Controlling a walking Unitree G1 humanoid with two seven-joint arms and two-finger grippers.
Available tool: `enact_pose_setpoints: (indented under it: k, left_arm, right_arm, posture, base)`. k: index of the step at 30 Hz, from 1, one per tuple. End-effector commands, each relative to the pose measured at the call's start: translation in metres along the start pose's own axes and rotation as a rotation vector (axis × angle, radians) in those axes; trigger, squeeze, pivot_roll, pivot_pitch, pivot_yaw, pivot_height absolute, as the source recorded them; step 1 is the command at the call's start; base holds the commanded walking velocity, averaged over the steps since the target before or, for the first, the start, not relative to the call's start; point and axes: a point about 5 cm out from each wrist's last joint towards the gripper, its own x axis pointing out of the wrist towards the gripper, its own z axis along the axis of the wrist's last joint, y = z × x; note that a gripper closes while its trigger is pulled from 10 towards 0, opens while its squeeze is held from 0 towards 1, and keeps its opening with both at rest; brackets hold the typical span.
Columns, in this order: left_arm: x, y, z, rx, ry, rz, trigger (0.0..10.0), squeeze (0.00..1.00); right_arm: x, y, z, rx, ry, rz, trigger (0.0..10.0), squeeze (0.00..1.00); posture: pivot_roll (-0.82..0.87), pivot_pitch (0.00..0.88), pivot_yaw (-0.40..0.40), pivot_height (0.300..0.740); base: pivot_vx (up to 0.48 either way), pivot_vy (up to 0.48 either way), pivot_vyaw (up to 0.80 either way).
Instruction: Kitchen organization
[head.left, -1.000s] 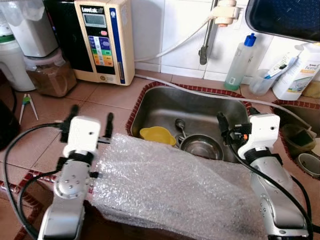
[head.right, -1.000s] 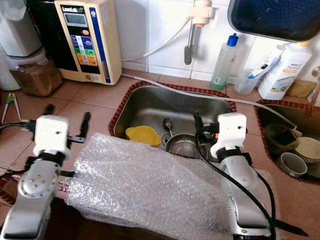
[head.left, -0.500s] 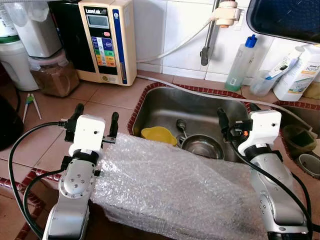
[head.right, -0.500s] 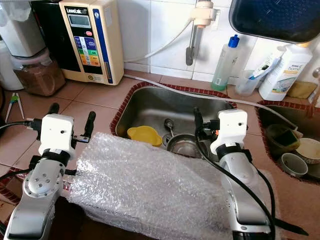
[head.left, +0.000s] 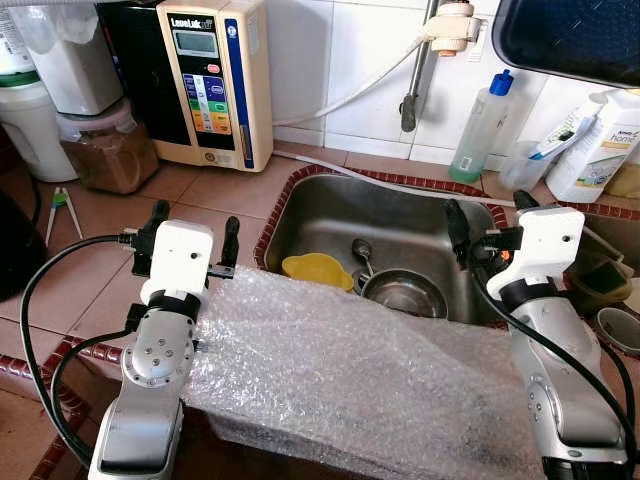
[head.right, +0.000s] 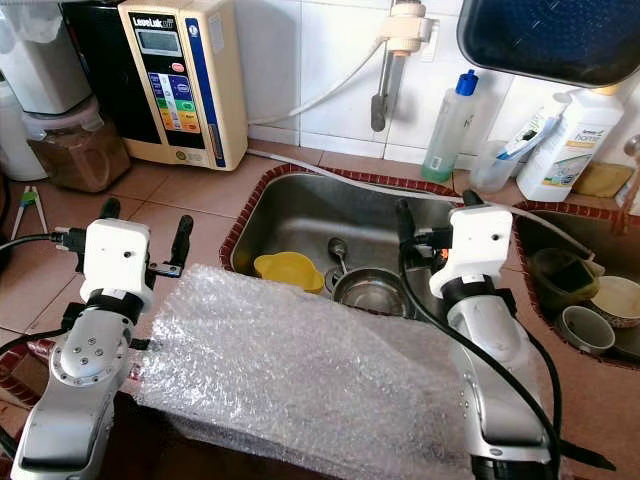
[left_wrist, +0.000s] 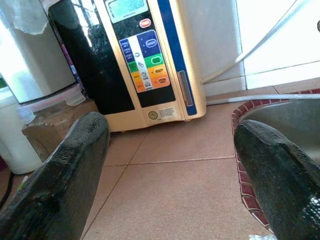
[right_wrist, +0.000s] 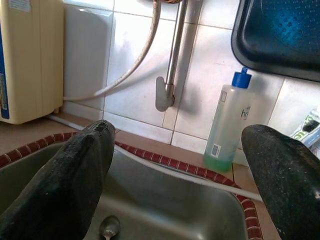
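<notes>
The right gripper (head.left: 484, 214) now sits higher over the sink (head.left: 400, 225) than a second ago, and the left gripper (head.left: 192, 228) has edged forward beside the bubble wrap (head.left: 330, 370)

Large clear bubble-wrap sheet (head.left: 350, 375), crumpled, lying flat across the front edge of the steel sink (head.left: 400, 215), between the two arms
</notes>
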Motion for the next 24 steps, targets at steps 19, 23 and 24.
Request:
enact_pose_setpoints:
  k: [19, 23, 24]
  left_arm:
    - [0.0041, -0.0025, -0.0068, -0.002, 0.045, -0.014, 10.0, 0.0]
    - [0.0042, -0.0024, -0.0079, -0.003, 0.05, -0.013, 10.0, 0.0]
    - [0.0042, -0.0024, -0.0082, -0.003, 0.051, -0.013, 10.0, 0.0]
  right_arm:
    - [0.0017, 0.0023, -0.0087, 0.011, 0.042, 0.007, 10.0, 0.89]
    - [0.0013, 0.0022, -0.0104, 0.015, 0.047, 0.005, 10.0, 0.89]
    - [0.0013, 0.0023, -0.0106, 0.016, 0.047, 0.005, 10.0, 0.89]
  posture:
    - [-0.07, 0.0, -0.003, 0.74]
    - [-0.07, 0.0, -0.002, 0.74]
    - [-0.07, 0.0, -0.002, 0.74]
  base:
    - [0.0, 0.0, 0.0]
    - [-0.06, 0.0, 0.0]
    - [-0.24, 0.0, 0.0]
